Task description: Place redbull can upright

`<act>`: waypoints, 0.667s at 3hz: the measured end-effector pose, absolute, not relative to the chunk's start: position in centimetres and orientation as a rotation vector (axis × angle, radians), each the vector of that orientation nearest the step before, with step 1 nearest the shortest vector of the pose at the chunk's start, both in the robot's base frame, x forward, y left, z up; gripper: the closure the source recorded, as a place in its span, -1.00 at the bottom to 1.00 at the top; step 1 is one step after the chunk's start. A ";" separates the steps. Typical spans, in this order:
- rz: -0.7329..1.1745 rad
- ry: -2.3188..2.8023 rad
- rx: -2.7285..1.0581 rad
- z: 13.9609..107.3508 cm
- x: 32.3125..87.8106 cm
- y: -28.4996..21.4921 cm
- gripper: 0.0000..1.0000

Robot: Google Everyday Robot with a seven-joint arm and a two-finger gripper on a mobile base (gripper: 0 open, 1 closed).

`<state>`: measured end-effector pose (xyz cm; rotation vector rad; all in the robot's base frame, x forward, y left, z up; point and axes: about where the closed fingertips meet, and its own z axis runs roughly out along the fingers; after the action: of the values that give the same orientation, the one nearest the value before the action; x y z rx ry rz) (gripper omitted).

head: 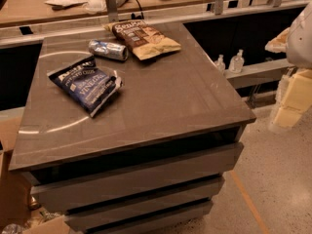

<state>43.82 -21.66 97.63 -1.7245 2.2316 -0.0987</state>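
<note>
The redbull can (pixel 108 49) is seen lying on its side on the grey table (pixel 165 101), in the far left part of the top, with its long axis running roughly left to right. It is not upright. Its right end is set against, or just beside, the edge of a brown-and-cream chip bag (pixel 142 39), which lies flat toward the far edge; whether the two touch cannot be told. Just in front of the can, nearer the camera, a dark blue chip bag (pixel 87 84) is laid flat at an angle. The near and right parts of the table are bare of objects. Below the top, stacked drawer fronts (pixel 141 179) are seen. Two small clear bottles (pixel 229 62) stand on a ledge beyond the right side of the table. The claw (pixel 279 42) is made out only as a pale, blurred shape at the right edge of the view, well apart from the can and off the table; it is wide open.
</note>
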 end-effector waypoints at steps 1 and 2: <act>-0.099 2.232 -1.724 97.6 43.8 -21.7 -1.00; -0.074 2.245 -1.660 97.8 45.1 -21.6 -1.00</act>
<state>45.11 -21.65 97.76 -1.6600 2.2454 -0.0743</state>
